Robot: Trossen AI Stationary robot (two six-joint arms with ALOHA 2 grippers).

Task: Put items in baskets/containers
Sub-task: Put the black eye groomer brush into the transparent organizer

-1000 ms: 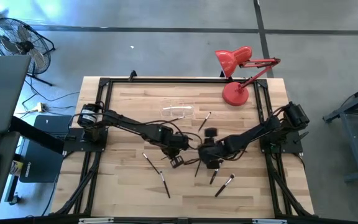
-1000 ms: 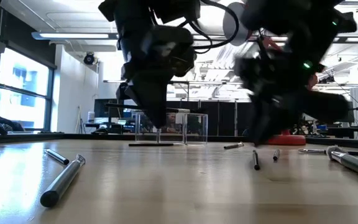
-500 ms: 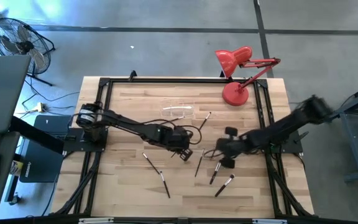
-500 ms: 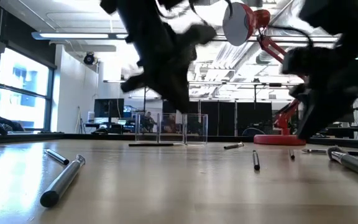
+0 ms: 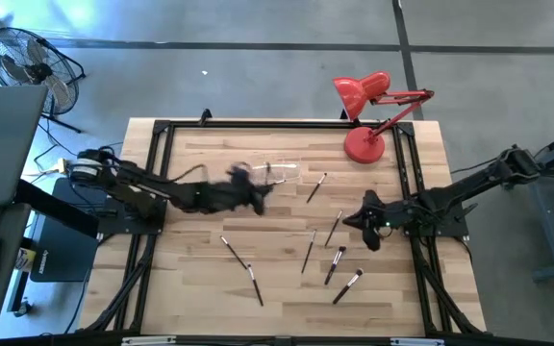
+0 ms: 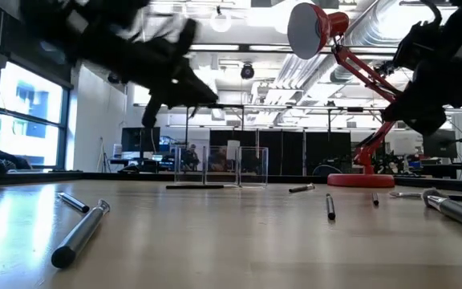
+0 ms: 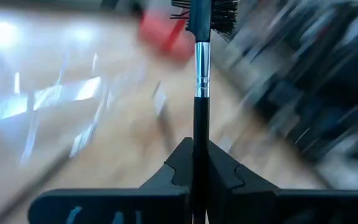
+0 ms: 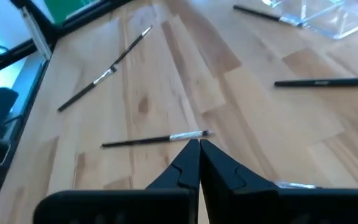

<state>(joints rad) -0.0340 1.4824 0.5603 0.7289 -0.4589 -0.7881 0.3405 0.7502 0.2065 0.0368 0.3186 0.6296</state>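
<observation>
While the clear holder (image 5: 275, 172) stands at the table's far middle, contents impossible to make out, the left gripper (image 5: 258, 198) beside it clamps a brush (image 7: 199, 81). Other brushes (image 5: 309, 251) lie scattered nearer. The right gripper (image 5: 371, 234) hovers closed, empty.

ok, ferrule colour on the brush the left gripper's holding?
Silver, between a black handle and dark bristles. Brush shows best in the left wrist view, clamped in the left gripper.

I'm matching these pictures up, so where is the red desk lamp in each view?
High view: red desk lamp at the table's upper right corner.
Low view: right of centre, shade up high.
Left wrist view: red blur beside the brush tip.
Right wrist view: not in it.
Shared landmark: clear holder.
</observation>
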